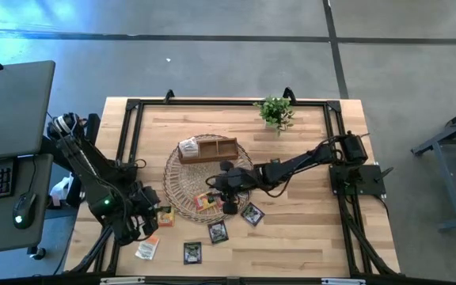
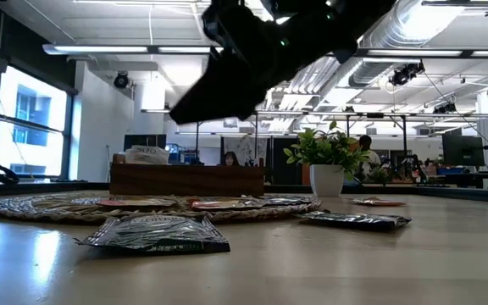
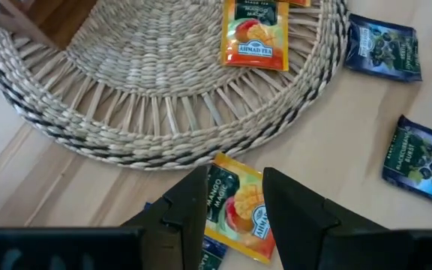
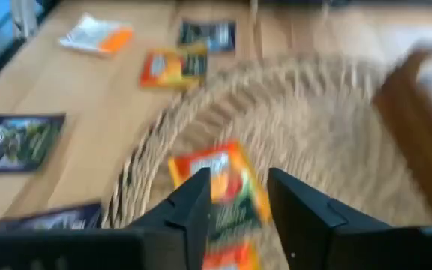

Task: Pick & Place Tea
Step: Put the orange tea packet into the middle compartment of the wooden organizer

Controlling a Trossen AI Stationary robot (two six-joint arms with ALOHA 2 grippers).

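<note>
Release step, I judge: right gripper (image 4: 235, 199), fingers apart, hovers above an orange packet (image 4: 220, 184) on the woven mat (image 1: 182, 198); next I'd fetch another. Left gripper (image 3: 235, 202) waits near-left, parted over a mango packet (image 3: 238, 214).

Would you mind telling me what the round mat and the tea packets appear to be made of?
The round mat looks like woven straw or seagrass: pale radiating fibres with a braided rim. The tea packets seem glossy printed foil or plastic film, judging by their sheen and crimped edges.
</note>
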